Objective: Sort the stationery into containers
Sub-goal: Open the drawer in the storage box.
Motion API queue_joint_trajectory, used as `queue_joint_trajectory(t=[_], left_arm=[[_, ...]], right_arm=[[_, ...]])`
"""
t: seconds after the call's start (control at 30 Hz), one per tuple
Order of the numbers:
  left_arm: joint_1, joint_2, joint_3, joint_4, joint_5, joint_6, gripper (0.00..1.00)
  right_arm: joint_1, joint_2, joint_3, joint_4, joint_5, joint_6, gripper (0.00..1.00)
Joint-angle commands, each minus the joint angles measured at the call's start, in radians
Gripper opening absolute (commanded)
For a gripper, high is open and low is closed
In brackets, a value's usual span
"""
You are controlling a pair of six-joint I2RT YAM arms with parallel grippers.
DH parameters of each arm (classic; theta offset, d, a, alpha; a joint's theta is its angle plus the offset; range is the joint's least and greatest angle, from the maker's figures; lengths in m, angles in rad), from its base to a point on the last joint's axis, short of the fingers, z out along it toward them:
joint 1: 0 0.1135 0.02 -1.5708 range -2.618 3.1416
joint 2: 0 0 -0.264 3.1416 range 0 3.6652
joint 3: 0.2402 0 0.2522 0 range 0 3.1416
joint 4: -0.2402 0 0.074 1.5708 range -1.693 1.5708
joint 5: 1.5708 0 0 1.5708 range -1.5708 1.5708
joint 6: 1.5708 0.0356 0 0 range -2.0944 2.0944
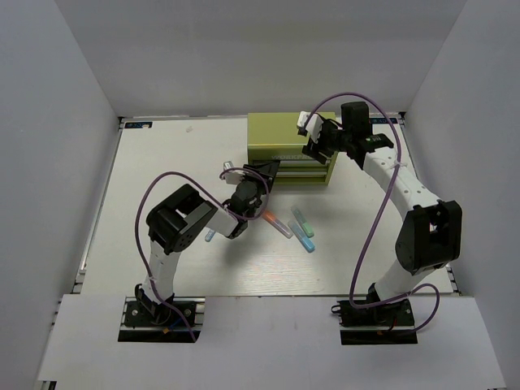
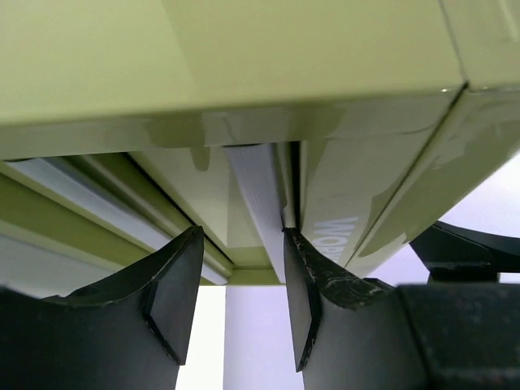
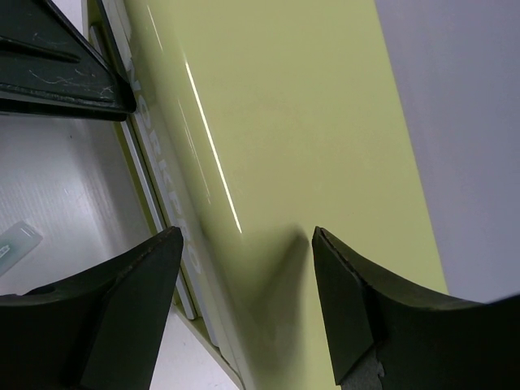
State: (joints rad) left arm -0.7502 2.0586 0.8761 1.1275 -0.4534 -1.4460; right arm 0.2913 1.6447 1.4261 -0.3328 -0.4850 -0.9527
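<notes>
- Olive-green metal chest (image 1: 286, 140) is set far back on the white worktop (image 1: 162, 162).
- Short marker pens (image 1: 278, 224) are scattered before it.
- Left jaws are spread at its drawers, right jaws over its top.

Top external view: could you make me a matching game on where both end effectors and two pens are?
1 left end effector
2 right end effector
3 orange-tipped lilac pen
4 slim light blue pen

A table, beside the left arm
B over the olive-green metal chest top
C table, before the chest
D at the chest's drawers

Pairs: 1-D, 2-B, 3-C, 4-A
</notes>
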Motion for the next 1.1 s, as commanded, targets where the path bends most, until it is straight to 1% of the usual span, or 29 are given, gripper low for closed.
queue_joint_trajectory(t=[0.0,0.33,0.43,0.53,0.57,0.67,0.8,0.93,0.97,1.03,1.07], left_arm=[[-0.005,-0.002,0.034,0.018,-0.024,-0.008,0.54],[-0.005,0.046,0.072,0.038,-0.053,-0.027,0.53],[-0.005,0.058,0.081,0.070,-0.062,-0.036,0.49],[-0.005,0.081,0.104,0.095,-0.073,-0.036,0.46],[-0.014,0.090,0.104,0.095,-0.099,-0.036,0.46],[-0.024,0.101,0.115,0.107,-0.139,-0.036,0.46],[-0.044,0.123,0.138,0.117,-0.163,-0.036,0.45],[-0.054,0.132,0.138,0.140,-0.172,-0.036,0.38],[-0.054,0.132,0.138,0.152,-0.182,-0.036,0.33],[-0.054,0.141,0.138,0.170,-0.182,-0.045,0.29],[-0.054,0.141,0.138,0.170,-0.182,-0.045,0.25]], right_arm=[[0.005,0.009,0.046,0.021,0.005,0.006,0.71],[0.005,0.032,0.072,-0.009,0.014,-0.008,0.71],[0.008,0.047,0.083,-0.028,0.017,-0.020,0.67],[0.008,0.061,0.102,-0.061,0.019,-0.043,0.65],[0.009,0.066,0.105,-0.077,0.016,-0.050,0.64],[0.011,0.078,0.119,-0.104,0.019,-0.058,0.64],[0.011,0.078,0.128,-0.112,0.023,-0.063,0.62],[0.014,0.078,0.134,-0.123,0.025,-0.064,0.62],[0.011,0.078,0.132,-0.123,0.026,-0.066,0.62],[0.012,0.079,0.129,-0.133,0.026,-0.069,0.61],[0.012,0.076,0.131,-0.138,0.029,-0.069,0.61]])
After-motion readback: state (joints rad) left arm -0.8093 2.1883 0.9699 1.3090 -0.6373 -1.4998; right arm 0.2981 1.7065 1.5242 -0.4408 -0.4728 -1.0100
